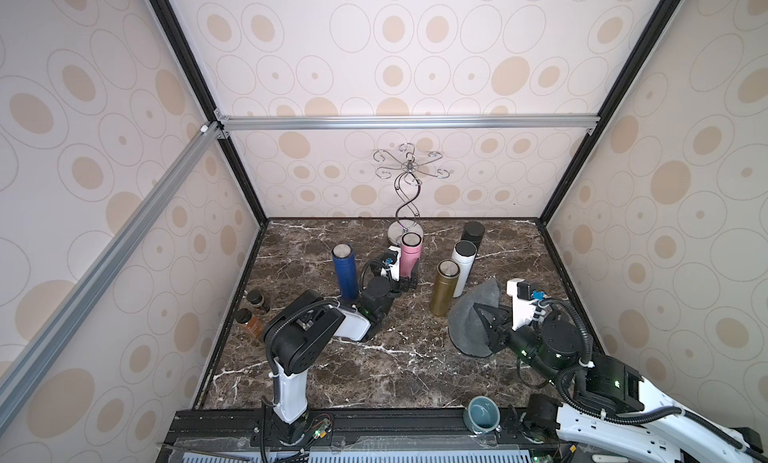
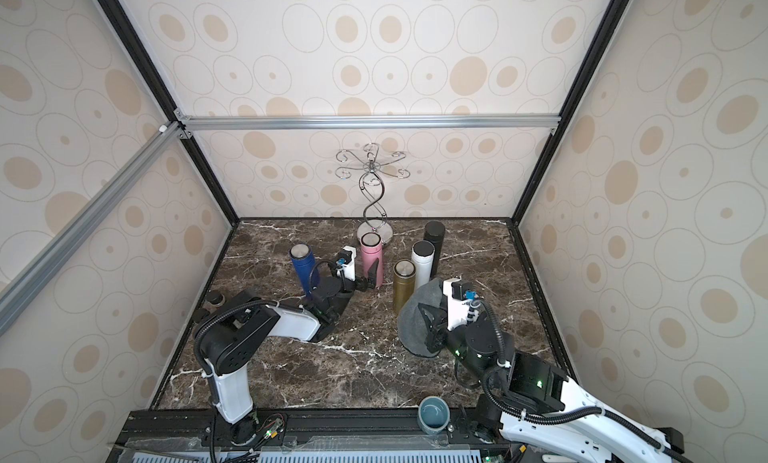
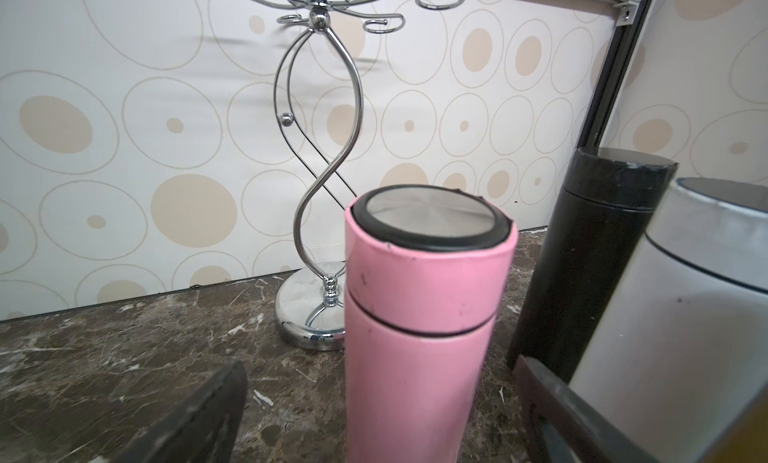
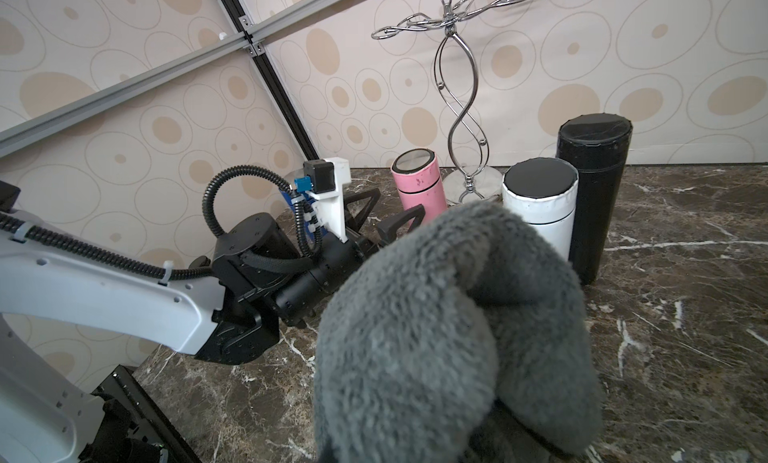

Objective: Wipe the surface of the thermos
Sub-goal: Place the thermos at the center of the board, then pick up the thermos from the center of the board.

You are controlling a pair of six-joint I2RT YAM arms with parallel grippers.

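Pink thermos (image 1: pixel 410 253) stands upright near the back of the marble top (image 1: pixel 374 377), long axis vertical, between the wide-spread jaws of our left gripper (image 1: pixel 405 274). Our right gripper (image 1: pixel 484 317), clamped on the grey cloth (image 1: pixel 467 330), sits well apart to its right.

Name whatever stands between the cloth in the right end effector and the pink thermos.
The gold thermos stands upright roughly on the line from the grey cloth to the pink thermos. Nothing else visible lies between them.
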